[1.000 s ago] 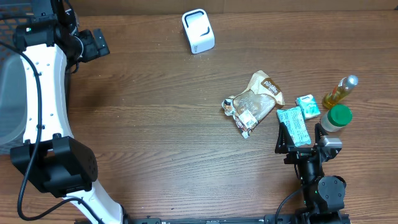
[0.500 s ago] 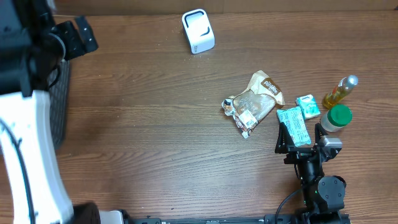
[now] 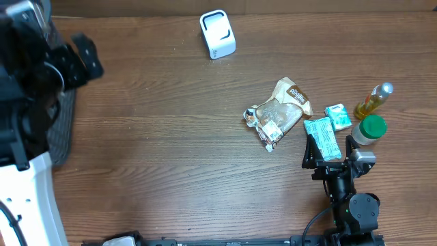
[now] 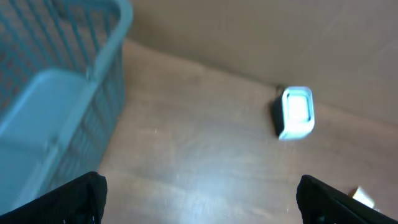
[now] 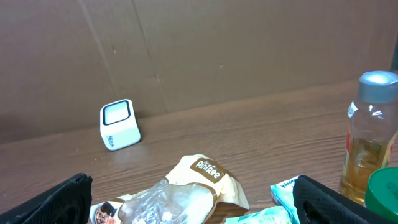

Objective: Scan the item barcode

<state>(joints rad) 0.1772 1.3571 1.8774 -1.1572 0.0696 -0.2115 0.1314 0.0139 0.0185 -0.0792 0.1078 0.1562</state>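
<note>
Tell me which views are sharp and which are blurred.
Left wrist: all soft, the basket and the white scanner smeared. Right wrist: sharp, the print on the snack bag readable. Overhead: sharp except the left arm, which is blurred.

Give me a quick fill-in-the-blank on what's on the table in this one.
The scanner is ___ in colour. The bottle holds ___ liquid. The jar next to it has a ___ lid. The basket shows in the ___ wrist view.
Missing words: white; yellow; green; left.
</note>
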